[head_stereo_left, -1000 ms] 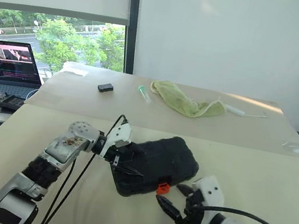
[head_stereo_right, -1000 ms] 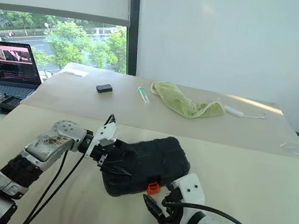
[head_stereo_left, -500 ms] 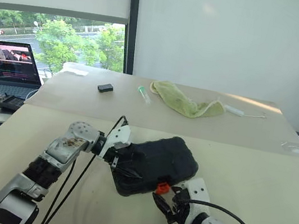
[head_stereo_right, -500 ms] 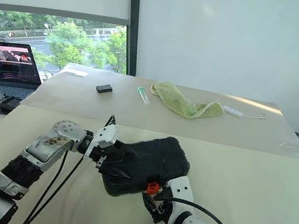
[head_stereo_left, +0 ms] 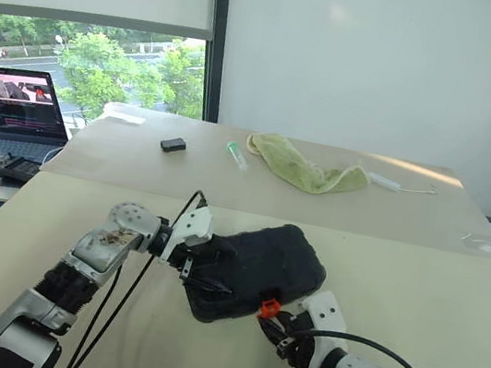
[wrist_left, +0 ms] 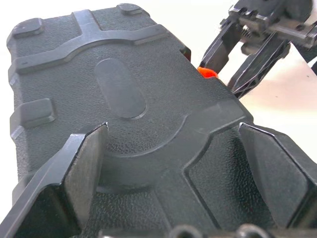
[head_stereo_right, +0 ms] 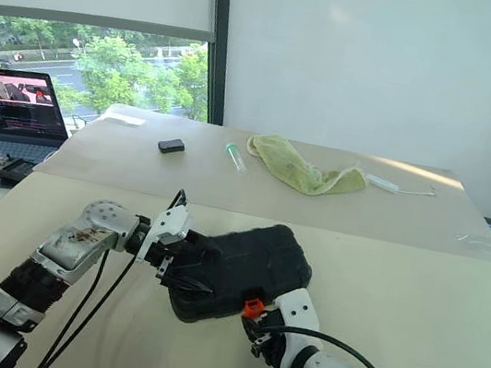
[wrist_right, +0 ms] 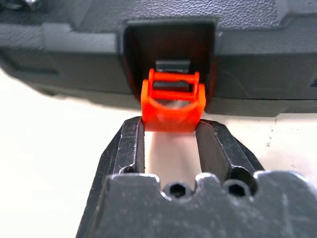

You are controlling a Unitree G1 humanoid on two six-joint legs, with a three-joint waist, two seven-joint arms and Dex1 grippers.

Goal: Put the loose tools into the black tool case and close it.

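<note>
Nearest the robot, at the front edge of the case, the right gripper (wrist_right: pixel 171 141) has narrowed its fingers around the small orange latch (wrist_right: pixel 173 105) of the black tool case (head_stereo_left: pixel 255 270). A second ago it sat back from the case with its fingers spread wide; now the two pads appear to touch the latch's sides, though how firm the pinch is I cannot tell — the closing looks unfinished.

The case lies shut, textured shell up, in the middle of the near table, angled so its latch edge faces the right arm. No loose tools lie on the table, so they are presumably inside — what remains is likely just fastening the latch.

On the case's far-left end, the left gripper (wrist_left: pixel 173 173) has kept its place, fingers spread wide across the shell, steadying it rather than squeezing.

Further back, on the second table (head_stereo_left: pixel 137 162), lie a small black box (head_stereo_left: pixel 173 144) and a green cloth (head_stereo_left: pixel 304 167); a laptop (head_stereo_left: pixel 9 114) stands at the left.
</note>
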